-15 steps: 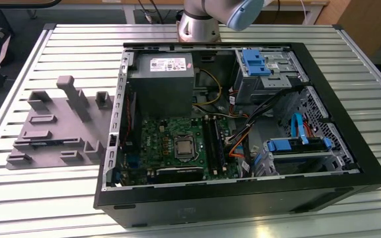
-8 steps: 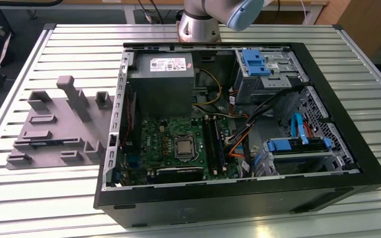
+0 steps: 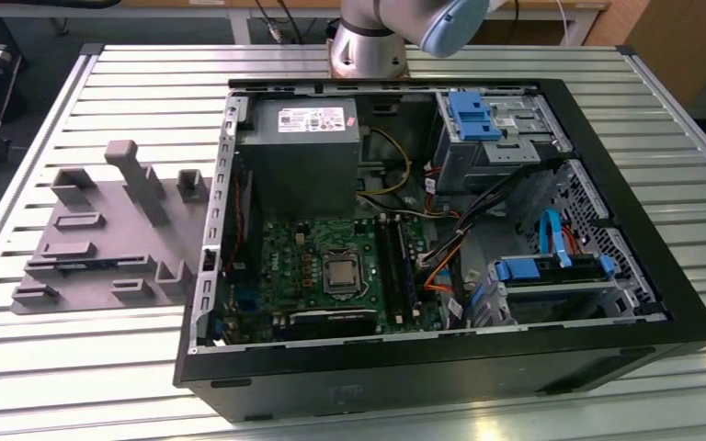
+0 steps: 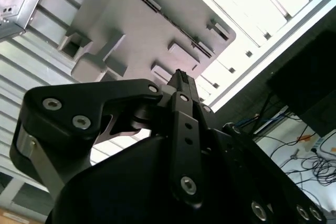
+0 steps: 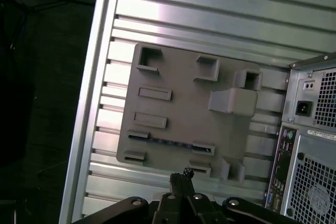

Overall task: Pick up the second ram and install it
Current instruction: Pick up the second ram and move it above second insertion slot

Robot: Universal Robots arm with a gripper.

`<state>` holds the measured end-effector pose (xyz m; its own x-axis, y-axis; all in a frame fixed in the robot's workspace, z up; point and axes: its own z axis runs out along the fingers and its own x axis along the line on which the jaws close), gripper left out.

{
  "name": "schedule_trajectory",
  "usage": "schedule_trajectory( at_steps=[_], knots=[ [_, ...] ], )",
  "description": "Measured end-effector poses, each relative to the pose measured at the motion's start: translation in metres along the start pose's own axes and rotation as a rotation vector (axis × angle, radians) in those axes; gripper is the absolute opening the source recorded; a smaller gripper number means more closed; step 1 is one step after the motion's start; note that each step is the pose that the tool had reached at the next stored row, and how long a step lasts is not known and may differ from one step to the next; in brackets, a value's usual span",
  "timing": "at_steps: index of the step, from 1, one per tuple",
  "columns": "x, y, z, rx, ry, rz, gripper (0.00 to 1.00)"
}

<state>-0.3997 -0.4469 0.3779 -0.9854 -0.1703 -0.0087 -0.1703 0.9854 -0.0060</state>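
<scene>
1. Find the second ram (image 5: 170, 143), in the first wrist view, standing on its long edge in the grey holder tray (image 5: 178, 85), seated between two end blocks. Note tray on the slatted worktop (image 5: 210, 19) beside the computer case (image 5: 310, 145).
2. Judge it light, stiff and thin; fragile at chips and contact edge, slick on the flat faces. Would take hold across the two flat faces near mid-length, high on the exposed edge, with modest squeeze and a straight lift.
3. Read the gripper (image 5: 181, 174) as fingertips together with nothing between. Place it up over the tray, pointing down at it, apart from the ram
</scene>
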Motion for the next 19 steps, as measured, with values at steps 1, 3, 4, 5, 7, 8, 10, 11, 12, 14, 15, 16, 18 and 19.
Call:
schedule_trajectory(
  at_steps=[1, 3, 4, 5, 7, 8, 10, 11, 12, 14, 15, 16, 18, 19],
  knots=[
    [0.0001, 0.0000, 0.0001, -0.0001, -0.0001, -0.015, 0.13],
    [0.0004, 0.0000, 0.0001, -0.0003, -0.0002, -0.045, 0.13],
    [0.0005, 0.0000, 0.0002, -0.0005, -0.0004, -0.058, 0.13],
    [0.0005, 0.0001, 0.0003, -0.0006, -0.0005, -0.071, 0.13],
    [0.0007, 0.0001, 0.0004, -0.0009, -0.0007, -0.098, 0.13],
    [0.0007, 0.0001, 0.0004, -0.0010, -0.0008, -0.111, 0.13],
    [0.0007, 0.0001, 0.0005, -0.0012, -0.0009, -0.141, 0.13],
    [0.0008, 0.0001, 0.0006, -0.0014, -0.0010, -0.156, 0.13],
    [0.0008, 0.0001, 0.0007, -0.0015, -0.0011, -0.170, 0.13],
    [0.0010, 0.0002, 0.0008, -0.0017, -0.0012, -0.200, 0.13],
    [0.0011, 0.0001, 0.0009, -0.0018, -0.0013, -0.215, 0.13],
    [0.0011, 0.0002, 0.0010, -0.0020, -0.0014, -0.229, 0.13],
    [0.0013, 0.0002, 0.0011, -0.0022, -0.0016, -0.258, 0.13],
    [0.0014, 0.0002, 0.0012, -0.0024, -0.0017, -0.272, 0.13]
  ],
)
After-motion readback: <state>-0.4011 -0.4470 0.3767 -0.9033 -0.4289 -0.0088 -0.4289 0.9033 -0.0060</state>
